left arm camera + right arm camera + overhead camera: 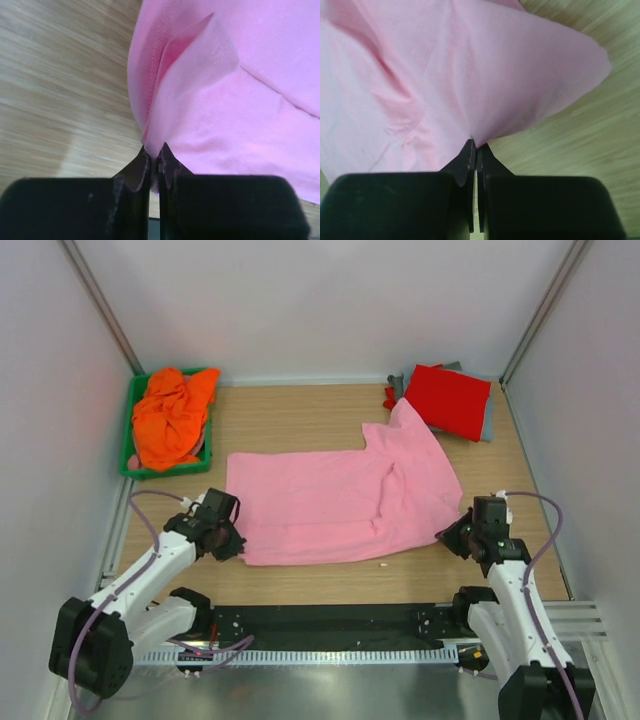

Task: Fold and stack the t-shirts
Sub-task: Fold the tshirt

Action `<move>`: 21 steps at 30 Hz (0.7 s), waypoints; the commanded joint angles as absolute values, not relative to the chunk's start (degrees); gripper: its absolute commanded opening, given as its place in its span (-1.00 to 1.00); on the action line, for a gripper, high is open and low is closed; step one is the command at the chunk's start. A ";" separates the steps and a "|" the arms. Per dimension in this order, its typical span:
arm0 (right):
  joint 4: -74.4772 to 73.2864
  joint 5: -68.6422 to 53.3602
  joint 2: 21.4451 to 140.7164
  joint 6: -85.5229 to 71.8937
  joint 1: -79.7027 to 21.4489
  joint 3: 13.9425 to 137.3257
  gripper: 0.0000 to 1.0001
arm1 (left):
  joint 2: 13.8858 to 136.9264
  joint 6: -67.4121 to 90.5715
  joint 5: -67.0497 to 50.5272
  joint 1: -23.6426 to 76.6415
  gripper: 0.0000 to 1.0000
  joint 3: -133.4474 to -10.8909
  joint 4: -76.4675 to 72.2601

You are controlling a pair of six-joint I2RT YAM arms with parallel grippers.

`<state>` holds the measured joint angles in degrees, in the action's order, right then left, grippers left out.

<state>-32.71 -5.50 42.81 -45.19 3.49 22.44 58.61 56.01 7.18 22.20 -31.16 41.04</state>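
Note:
A light pink t-shirt (330, 502) lies spread across the middle of the wooden table, one part reaching toward the back right. My left gripper (232, 543) is shut on its near left corner; the left wrist view shows pink cloth (210, 100) pinched between the closed tips (154, 150). At the shirt's near right edge, my right gripper (449, 538) is shut on the pink cloth (460, 75), which bunches up at the tips (476, 145). A bright orange t-shirt (172, 415) lies crumpled in a green bin (127, 445). A folded red t-shirt (448, 400) rests on a grey one (487, 425) at the back right.
White walls close in the table on the left, back and right. The green bin stands at the back left corner. A black rail (330, 620) runs along the near edge between the arm bases. A small white speck (381, 562) lies near the shirt's front hem.

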 commanded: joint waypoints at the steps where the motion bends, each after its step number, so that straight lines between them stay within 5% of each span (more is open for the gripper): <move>1: -45.77 -3.94 37.45 -49.30 3.43 26.10 -0.97 | 53.02 58.80 5.11 21.53 -1.00 -33.84 45.87; 15: -63.28 -10.02 25.75 -48.87 3.43 32.61 -0.98 | 38.33 59.51 7.55 21.45 -0.82 -44.11 69.24; 16: -63.80 -10.28 25.49 -48.17 3.43 32.78 -0.76 | 37.80 59.24 7.73 21.45 -0.76 -44.56 70.39; 17: -63.98 -10.81 25.66 -47.56 3.43 32.96 -0.58 | 37.27 58.46 7.82 21.45 -0.64 -44.91 71.97; 18: -64.16 -10.98 25.84 -46.94 3.43 33.66 -0.40 | 36.48 57.49 7.21 21.45 0.19 -45.17 72.42; 19: -64.51 -11.16 26.01 -45.89 3.43 34.27 0.00 | 36.04 56.70 5.90 21.45 0.51 -45.44 72.77; 21: -64.34 -9.85 26.80 -45.18 3.43 37.24 0.40 | 35.51 54.68 6.15 21.45 0.99 -47.10 74.61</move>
<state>-63.64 -9.17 26.17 -47.48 3.49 31.99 35.99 57.54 5.52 21.67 -44.40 69.14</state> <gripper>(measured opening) 0.621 0.917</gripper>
